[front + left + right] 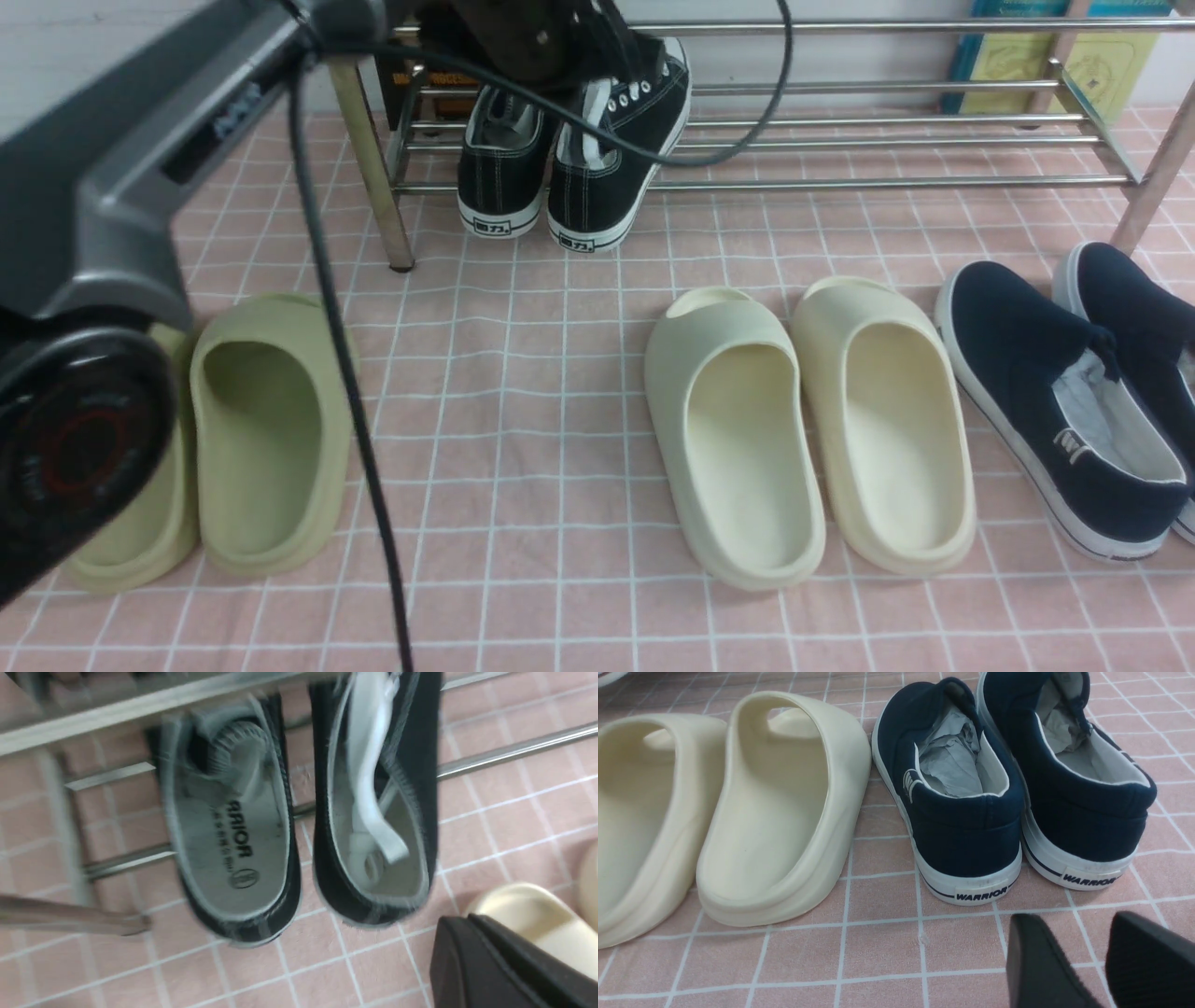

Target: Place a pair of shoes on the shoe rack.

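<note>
The shoe rack (pixel 887 182) spans the far side of the pink checked cloth (pixel 523 392), and the left arm (pixel 112 187) reaches from the near left over its left end. Three other pairs stand on the cloth in front of the rack: olive slides (pixel 261 429) at left, cream slides (pixel 812 420) at centre and navy slip-ons (pixel 1055 401) at right. The pair of shoes (pixel 569 159) sits side by side on the lower bars at the rack's left end, toes far. The heels project past the near bar, and the right sneaker is tilted toe-up. Placement appears nearly complete. The left tool (pixel 472 938) is pressed together, above the sneakers, with nothing pinched. The right tool (pixel 1083 938) is spread and empty, low over the cloth near the slip-ons. Hazards:

- The overhanging heels give little support, so a nudge during withdrawal could tip a sneaker off the bars.
- The black cable (pixel 709 159) hangs across the rack and sneakers and may snag them.
- The loose white lace (pixel 373 788) could catch on the left tool.
</note>
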### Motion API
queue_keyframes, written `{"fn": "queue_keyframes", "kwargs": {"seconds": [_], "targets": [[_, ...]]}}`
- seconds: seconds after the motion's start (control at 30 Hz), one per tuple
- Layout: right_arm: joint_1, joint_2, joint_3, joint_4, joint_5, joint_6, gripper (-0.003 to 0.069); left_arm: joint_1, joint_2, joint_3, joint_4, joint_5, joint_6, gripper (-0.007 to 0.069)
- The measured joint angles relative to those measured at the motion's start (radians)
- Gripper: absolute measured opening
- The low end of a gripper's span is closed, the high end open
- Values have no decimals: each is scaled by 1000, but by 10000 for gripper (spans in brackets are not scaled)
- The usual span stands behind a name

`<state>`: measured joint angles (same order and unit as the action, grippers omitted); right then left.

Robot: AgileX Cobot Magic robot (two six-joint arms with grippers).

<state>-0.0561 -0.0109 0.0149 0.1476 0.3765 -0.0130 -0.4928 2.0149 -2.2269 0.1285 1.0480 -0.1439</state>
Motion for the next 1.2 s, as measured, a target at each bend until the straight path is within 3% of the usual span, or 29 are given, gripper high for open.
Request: {"fn": "queue_keyframes", "kwargs": {"seconds": [0.17,0.37,0.5,0.87,1.2], "targets": [[0,0,0,0,0,0,239,0,-233,51,46,55,26,22],[0,0,0,0,0,0,239,0,-489,291,115,68,18,22],[0,0,0,0,0,0,239,0,-710,578,149,45,-32,22],[0,0,0,0,0,0,239,0,-1227,1111,173,-113,-153,22],[0,0,0,0,0,0,239,0,-1393,1253,176,-125,-196,22]]}}
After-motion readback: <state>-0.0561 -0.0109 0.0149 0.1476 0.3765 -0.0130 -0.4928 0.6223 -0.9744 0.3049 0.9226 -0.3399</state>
